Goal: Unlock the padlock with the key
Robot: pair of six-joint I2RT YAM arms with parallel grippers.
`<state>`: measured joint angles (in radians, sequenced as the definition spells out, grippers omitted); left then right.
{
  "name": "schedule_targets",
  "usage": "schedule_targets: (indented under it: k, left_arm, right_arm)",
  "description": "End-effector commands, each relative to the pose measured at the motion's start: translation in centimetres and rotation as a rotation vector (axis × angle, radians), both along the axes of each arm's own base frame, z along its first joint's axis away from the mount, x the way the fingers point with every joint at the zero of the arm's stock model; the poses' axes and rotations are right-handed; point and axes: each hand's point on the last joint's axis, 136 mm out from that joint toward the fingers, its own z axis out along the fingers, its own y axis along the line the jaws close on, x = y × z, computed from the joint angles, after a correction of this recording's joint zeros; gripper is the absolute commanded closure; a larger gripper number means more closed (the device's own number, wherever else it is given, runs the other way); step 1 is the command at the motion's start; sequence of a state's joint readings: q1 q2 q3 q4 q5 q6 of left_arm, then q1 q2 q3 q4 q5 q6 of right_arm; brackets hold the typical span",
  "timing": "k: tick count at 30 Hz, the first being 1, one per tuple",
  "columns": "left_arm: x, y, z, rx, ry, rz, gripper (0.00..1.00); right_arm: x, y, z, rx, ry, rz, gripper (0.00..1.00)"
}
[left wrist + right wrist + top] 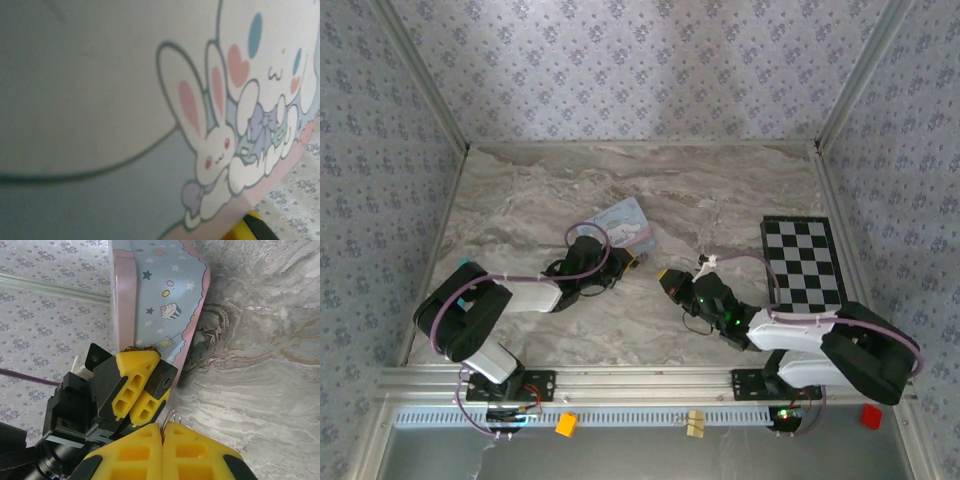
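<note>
Close quarters on the marble counter [720, 190]: a narrow gap parts the right pincer [163, 430], pinched on the key [172, 416], from the padlock [166, 382] clamped in the left pincer [156, 381]. The light-blue tin [625, 222], lying flat, blocks the way just behind them. A checkerboard [803, 265] covers the right side. Bare stone lies open toward the far wall.

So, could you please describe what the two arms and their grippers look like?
The left arm and right arm have white links between bulky black joints, each trailed by a thin purple cable. Green lights glow on the right arm. The left gripper and right gripper have wedge-shaped yellow fingers with hollow pockets.
</note>
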<state>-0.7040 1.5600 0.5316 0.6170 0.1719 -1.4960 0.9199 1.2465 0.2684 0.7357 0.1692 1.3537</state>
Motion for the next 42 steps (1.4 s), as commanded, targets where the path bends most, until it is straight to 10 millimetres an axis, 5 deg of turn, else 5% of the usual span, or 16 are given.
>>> schedule_targets:
  k: [1, 18, 42]
  left_arm:
    - [-0.3, -1.4, 2.3, -0.133, -0.001, -0.007, 0.94]
    - [-0.4, -1.1, 2.4, -0.177, 0.026, 0.045, 0.96]
    - [-0.5, 0.3, 2.3, -0.147, 0.025, 0.124, 0.96]
  right_arm:
    - [0.8, 0.8, 1.8, 0.089, -0.027, -0.027, 1.0]
    - [2.3, 0.2, 0.6, 0.076, -0.056, -0.128, 1.0]
    - [3.7, 2.4, -1.7, 0.228, 0.041, -0.126, 1.0]
